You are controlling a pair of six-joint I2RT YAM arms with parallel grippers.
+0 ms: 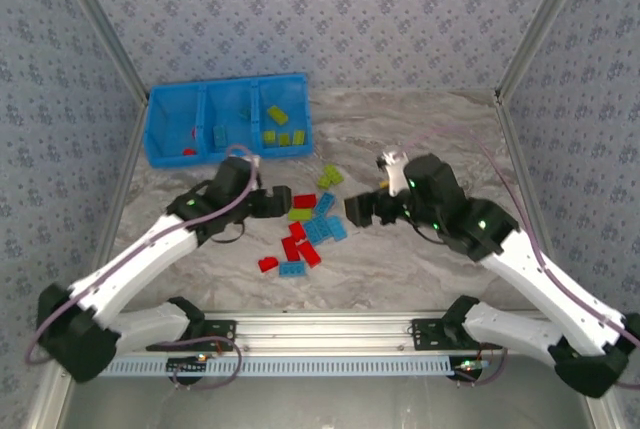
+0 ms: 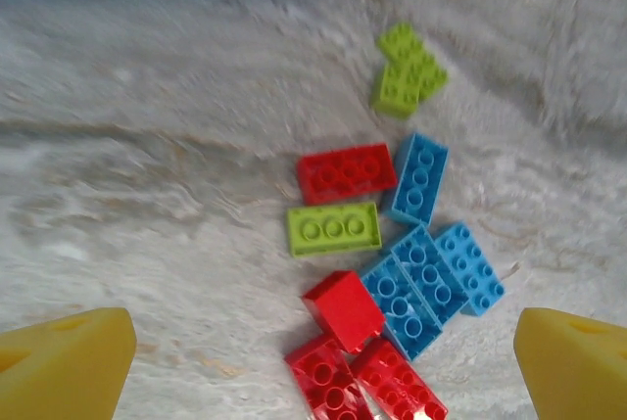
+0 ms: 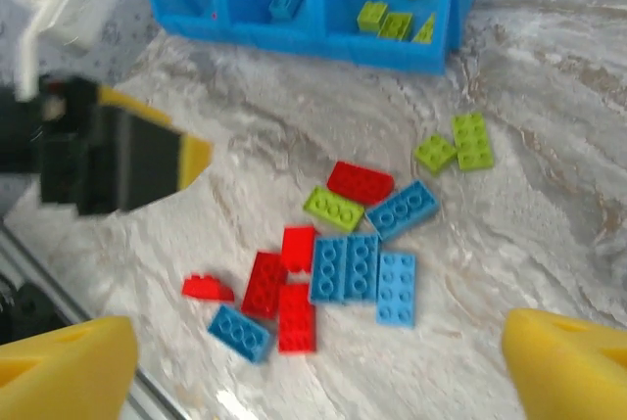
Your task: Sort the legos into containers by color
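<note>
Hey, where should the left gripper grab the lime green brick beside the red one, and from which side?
From straight above, pinching the two long sides of the lime green brick. It lies flat, studs down, with bare table along one long side; the gap to the red brick on the other looks tight, so aim carefully.

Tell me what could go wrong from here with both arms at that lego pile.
The left gripper and right gripper flank the same pile from opposite sides, both open, so they might collide. The red lego touches a blue lego and sits close to a lime lego; fingers closing there could drag the wrong colour along.
</note>
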